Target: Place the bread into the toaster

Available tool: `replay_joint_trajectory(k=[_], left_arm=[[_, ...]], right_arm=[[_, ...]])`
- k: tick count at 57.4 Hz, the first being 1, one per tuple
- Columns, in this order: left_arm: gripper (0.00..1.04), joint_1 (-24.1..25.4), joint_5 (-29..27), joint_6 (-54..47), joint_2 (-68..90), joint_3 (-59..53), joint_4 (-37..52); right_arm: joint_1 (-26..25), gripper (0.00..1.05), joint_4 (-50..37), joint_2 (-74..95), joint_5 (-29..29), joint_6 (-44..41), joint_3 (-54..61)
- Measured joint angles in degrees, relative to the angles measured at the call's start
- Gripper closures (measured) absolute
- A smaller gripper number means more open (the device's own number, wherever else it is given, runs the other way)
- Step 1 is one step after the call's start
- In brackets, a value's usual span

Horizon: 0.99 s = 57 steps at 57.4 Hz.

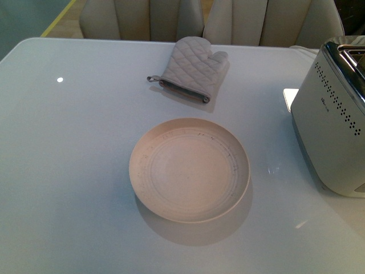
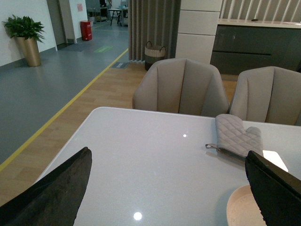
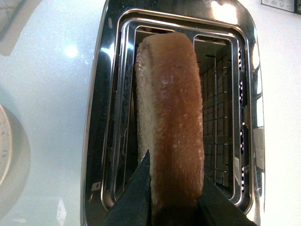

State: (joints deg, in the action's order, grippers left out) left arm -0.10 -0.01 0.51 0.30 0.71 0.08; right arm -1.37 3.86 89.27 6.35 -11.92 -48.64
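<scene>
Brown-crusted bread (image 3: 171, 117) stands on edge over the toaster (image 3: 174, 113) slot, pinched between the right gripper (image 3: 173, 188) jaws. Left gripper (image 2: 164, 188) hangs spread above the table (image 1: 68, 142). Plate (image 1: 189, 169) sits bare beside the oven mitt (image 1: 191, 68).

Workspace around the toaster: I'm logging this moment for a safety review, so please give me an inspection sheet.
Surface: pale glossy table, with light reflections.
Job's things: bread held on edge over the slots of the toaster, not yet lowered in; the toaster stands at the table's right side.
Clutter: empty plate at centre; oven mitt lying flat beyond it.
Grippers: right gripper shut on the bread's crust; left gripper open, above the table, holding nothing.
Cables: white cable at the table's far edge, behind the toaster.
Surroundings: two beige chairs at the far edge; potted plant, basket and yellow floor line beyond.
</scene>
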Motion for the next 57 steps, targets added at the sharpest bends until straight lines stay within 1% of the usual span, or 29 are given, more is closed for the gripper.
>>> replay_joint_trajectory(k=[5,15,24,25,27,32,39,43,44,47,48,51,52,57], left_arm=[[0.07,0.0,0.0,0.0,0.0,0.0,0.0],[0.07,0.0,0.0,0.0,0.0,0.0,0.0],[0.07,0.0,0.0,0.0,0.0,0.0,0.0],[0.07,0.0,0.0,0.0,0.0,0.0,0.0],[0.07,0.0,0.0,0.0,0.0,0.0,0.0],[0.07,0.0,0.0,0.0,0.0,0.0,0.0],[0.07,0.0,0.0,0.0,0.0,0.0,0.0],[0.07,0.0,0.0,0.0,0.0,0.0,0.0],[0.07,0.0,0.0,0.0,0.0,0.0,0.0],[0.07,0.0,0.0,0.0,0.0,0.0,0.0],[0.07,0.0,0.0,0.0,0.0,0.0,0.0],[0.07,0.0,0.0,0.0,0.0,0.0,0.0],[0.07,0.0,0.0,0.0,0.0,0.0,0.0],[0.07,0.0,0.0,0.0,0.0,0.0,0.0]], right_arm=[[-0.1,0.71,-1.5,0.0,0.0,0.2,1.8],[-1.0,0.45,-4.2,-0.9,-0.1,0.3,4.0],[-1.7,0.12,-10.5,-7.0,-0.6,0.3,7.4],[-1.7,0.1,-11.3,-7.9,-0.8,0.4,7.8],[-1.7,0.07,-12.7,-9.4,-1.1,0.5,8.6],[-1.7,0.09,-16.1,-13.9,-1.3,1.2,11.1],[-1.4,0.09,-20.9,-25.1,0.8,2.5,19.0],[-1.9,0.22,-35.0,-29.0,-6.9,7.0,26.7],[-1.8,0.24,-36.6,-29.4,-7.1,7.3,27.5],[0.0,0.34,-43.0,-31.6,-6.4,9.2,31.6],[0.2,0.36,-43.5,-31.9,-6.4,9.3,32.1],[1.0,0.46,-44.5,-33.9,-6.6,10.1,34.3],[1.0,0.48,-44.6,-34.2,-6.6,10.2,34.6],[1.1,0.66,-44.4,-37.1,-6.4,11.0,37.5]])
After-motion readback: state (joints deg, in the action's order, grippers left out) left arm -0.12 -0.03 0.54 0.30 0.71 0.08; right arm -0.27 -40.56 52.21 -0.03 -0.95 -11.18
